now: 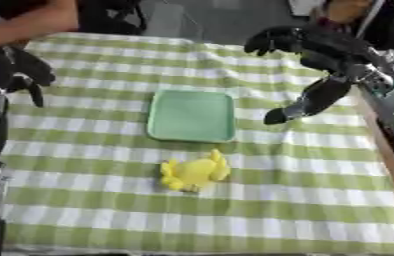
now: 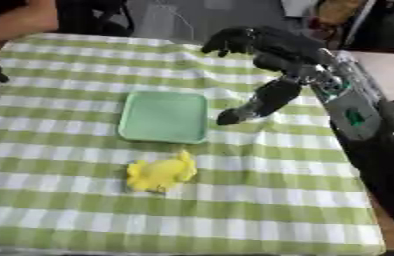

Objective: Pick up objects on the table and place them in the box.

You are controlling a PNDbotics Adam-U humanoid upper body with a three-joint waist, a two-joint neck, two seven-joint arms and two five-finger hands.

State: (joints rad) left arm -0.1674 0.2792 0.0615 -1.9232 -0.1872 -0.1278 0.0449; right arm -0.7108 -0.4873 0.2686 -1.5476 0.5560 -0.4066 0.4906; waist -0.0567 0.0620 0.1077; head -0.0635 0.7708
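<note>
Table covering [image 1: 305, 190] is a green-and-white check; the shallow box [image 1: 192, 116] at centre is plain pale green, the soft object [image 1: 195, 172] near of it plain yellow, and both robot hands, left [image 1: 15, 67] and right [image 2: 266, 47], are black.

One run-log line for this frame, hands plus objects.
right hand: open, raised right of green tray | left hand: open, holding nothing, left edge | yellow toy: on cloth, near side of tray | tray: empty

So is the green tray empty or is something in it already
Empty. The tray shows only its bare green surface, and the yellow toy lies on the cloth just in front of it.
</note>
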